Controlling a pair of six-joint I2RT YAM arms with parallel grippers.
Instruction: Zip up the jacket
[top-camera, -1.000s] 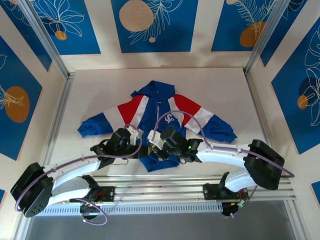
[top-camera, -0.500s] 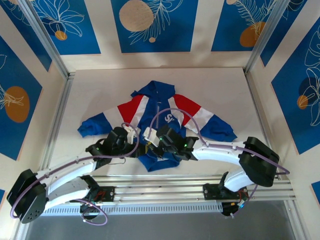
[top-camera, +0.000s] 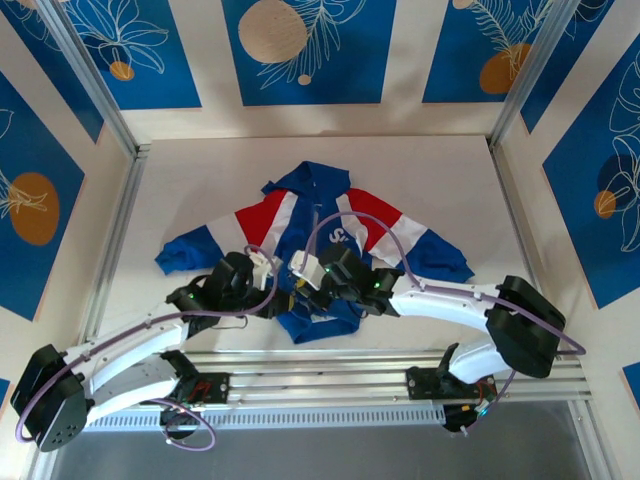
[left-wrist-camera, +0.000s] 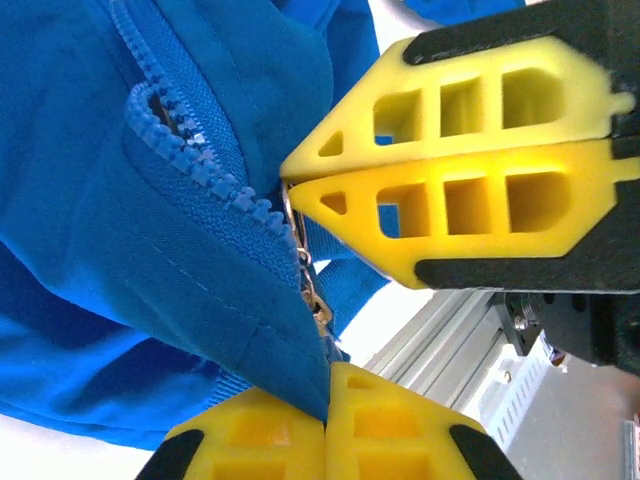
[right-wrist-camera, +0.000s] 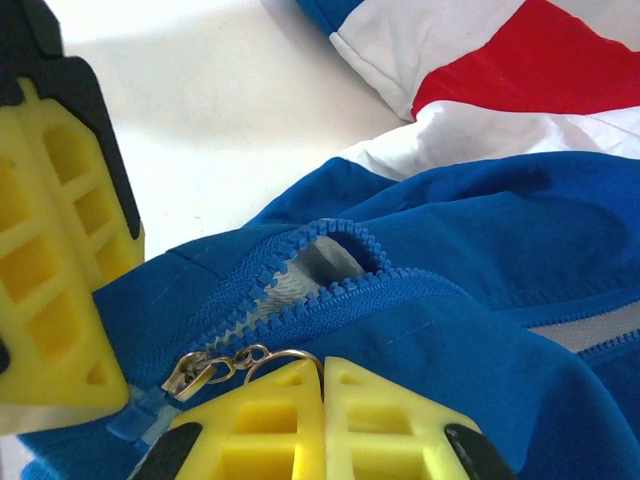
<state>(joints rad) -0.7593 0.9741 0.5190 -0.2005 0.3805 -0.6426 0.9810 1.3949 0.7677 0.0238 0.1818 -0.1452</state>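
The jacket (top-camera: 330, 215) lies flat on the table (top-camera: 200, 180), in the middle, with its collar on the far side and its hem near the two arm bases. Both grippers are at the hem, just beside each other, at the low end of the zipper (right-wrist-camera: 300, 290).

The left gripper (left-wrist-camera: 328, 385) has its jaws fully closed on the blue fabric of the hem, right at the foot of the zipper. The right gripper (right-wrist-camera: 322, 375) also has its jaws closed, and between its tips it pinches the thin metal ring (right-wrist-camera: 283, 357) that hangs from the slider (right-wrist-camera: 190, 375). The slider sits very low, close to the left gripper's fingers, so almost the whole zipper is not yet closed.

The long axis of the zipper goes from the hem straight away from the arms toward the collar. From the right jaws the open part lies ahead, on the far side. Just past the slider the two rows of teeth stand apart in a small loop, and grey lining shows through it.

The coming move is probably for the right arm: to open its jaws and let go of the ring, while the left gripper holds the hem back as an anchor. A pull to the side may jam the slider at the loop.
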